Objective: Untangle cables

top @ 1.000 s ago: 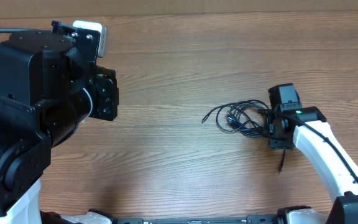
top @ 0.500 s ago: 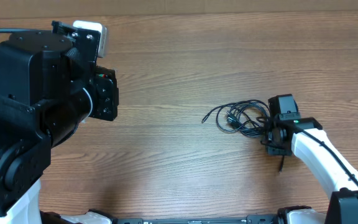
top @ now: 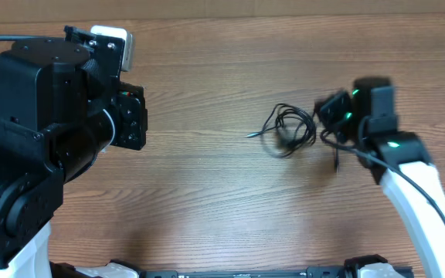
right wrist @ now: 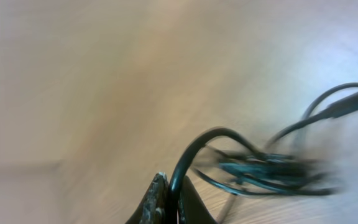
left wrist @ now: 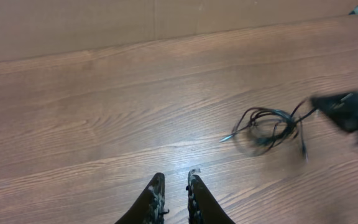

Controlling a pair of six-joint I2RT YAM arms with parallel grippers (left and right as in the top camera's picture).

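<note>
Right of centre above the worktop (top: 207,201), the cables (top: 288,127) hang bunched, one strand pinched in the jaws of the right gripper (right wrist: 169,186), its white arm reaching forward. At the left, the left gripper (left wrist: 174,180) hovers above bare wood, jaws barely parted, empty.

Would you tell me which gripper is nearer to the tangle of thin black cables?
Right. The right gripper is shut on the tangle of thin black cables; the left gripper hangs well apart from it.
</note>
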